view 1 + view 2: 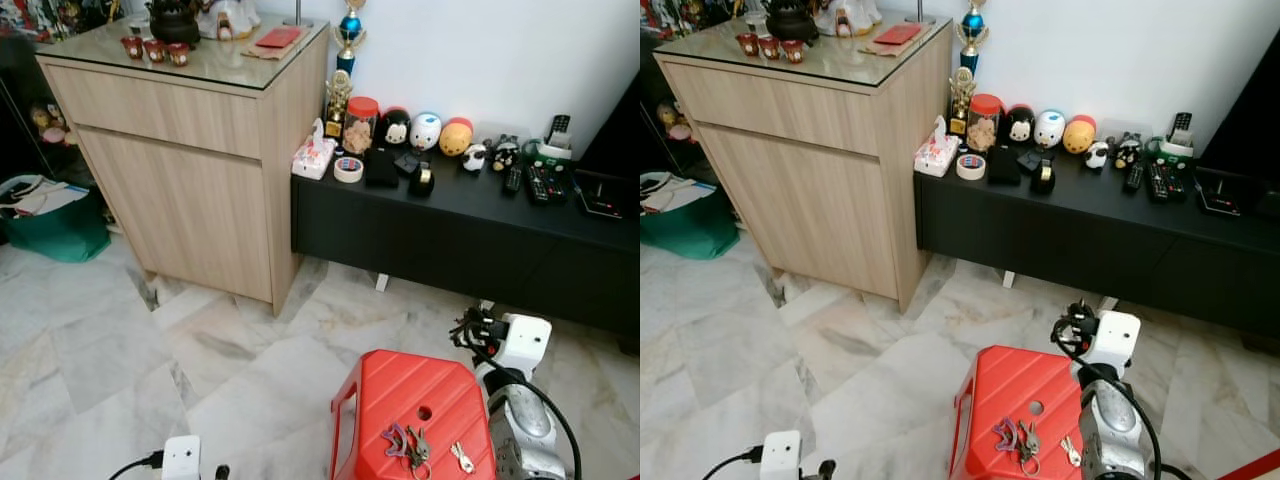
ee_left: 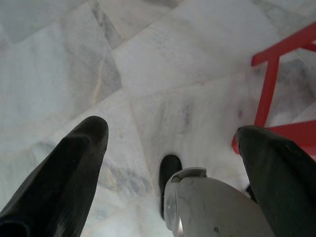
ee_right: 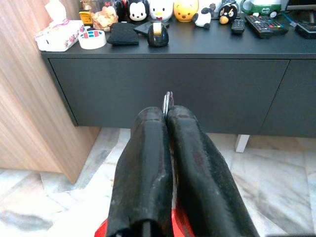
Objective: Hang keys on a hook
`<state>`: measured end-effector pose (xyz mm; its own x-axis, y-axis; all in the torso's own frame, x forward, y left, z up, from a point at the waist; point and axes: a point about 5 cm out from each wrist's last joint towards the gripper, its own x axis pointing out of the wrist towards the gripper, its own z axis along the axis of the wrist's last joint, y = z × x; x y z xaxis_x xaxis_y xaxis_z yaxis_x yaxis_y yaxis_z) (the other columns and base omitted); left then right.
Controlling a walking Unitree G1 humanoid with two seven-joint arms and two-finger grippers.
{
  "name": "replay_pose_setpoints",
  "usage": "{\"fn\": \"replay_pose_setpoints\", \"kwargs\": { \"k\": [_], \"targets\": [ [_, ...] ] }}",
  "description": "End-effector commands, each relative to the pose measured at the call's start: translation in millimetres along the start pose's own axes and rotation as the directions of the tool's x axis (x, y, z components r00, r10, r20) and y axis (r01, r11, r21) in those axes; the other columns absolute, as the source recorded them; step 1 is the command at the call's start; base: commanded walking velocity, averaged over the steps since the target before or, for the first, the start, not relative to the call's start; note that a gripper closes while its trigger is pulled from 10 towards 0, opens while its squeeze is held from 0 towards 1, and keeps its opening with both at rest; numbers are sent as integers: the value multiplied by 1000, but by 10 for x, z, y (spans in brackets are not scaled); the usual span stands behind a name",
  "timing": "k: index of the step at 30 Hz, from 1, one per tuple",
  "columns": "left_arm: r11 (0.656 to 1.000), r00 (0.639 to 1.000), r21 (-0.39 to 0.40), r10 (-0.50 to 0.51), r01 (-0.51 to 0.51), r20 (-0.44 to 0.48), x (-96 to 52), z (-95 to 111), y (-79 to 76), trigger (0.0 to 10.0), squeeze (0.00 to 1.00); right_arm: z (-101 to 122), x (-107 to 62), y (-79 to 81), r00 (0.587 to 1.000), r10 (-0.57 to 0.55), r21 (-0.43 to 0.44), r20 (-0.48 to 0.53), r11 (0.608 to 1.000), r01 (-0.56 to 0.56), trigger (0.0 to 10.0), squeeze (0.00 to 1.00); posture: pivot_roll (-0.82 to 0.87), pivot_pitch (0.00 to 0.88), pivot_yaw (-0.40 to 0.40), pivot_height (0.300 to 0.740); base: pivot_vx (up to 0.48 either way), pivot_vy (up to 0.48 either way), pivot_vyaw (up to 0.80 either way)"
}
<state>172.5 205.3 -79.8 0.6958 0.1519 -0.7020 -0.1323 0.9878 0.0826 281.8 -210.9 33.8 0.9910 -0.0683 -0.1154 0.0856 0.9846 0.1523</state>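
Keys [image 1: 408,447] on the red stool [image 1: 400,390], no hook in sight.
Right gripper [image 3: 168,114], fingers pressed together on a thin metal sliver (a key ring, perhaps), points toward the black cabinet [image 1: 450,235] at twelve o'clock; left gripper [image 2: 173,148] hangs spread over the floor. Next: find the hook.

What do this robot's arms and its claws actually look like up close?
The right arm is silver metal ending in a boxy white wrist block with black cables looping around it. Each claw has two long, matte black, rounded fingers, tapering to blunt tips; the left claw looks the same.
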Motion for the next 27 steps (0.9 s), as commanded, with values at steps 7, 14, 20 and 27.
{"fn": "replay_pose_setpoints", "kwargs": {
  "k": [7,14,20,27],
  "targets": [
    [998,1000,67,-8,8,3,22,59,86,10000,0,23,99,103,999,24,22,-35,999,-24,10000,0,-55,0,-45,740,0,0,0],
    [993,1000,115,7,-6,-10,-6,13,234,10000,0,105,155,149,1000,-24,52,6,998,23,10000,0,-47,0,-2,740,0,0,0],
    [992,999,127,22,-16,-44,-50,-80,358,10000,0,35,73,92,994,-110,37,8,993,109,10000,0,-24,0,15,740,0,0,0],
    [991,997,131,29,-19,-69,-68,-115,435,10000,0,-9,22,107,992,-127,19,4,992,127,10000,0,-18,0,13,740,-217,0,0]
  ]
}}
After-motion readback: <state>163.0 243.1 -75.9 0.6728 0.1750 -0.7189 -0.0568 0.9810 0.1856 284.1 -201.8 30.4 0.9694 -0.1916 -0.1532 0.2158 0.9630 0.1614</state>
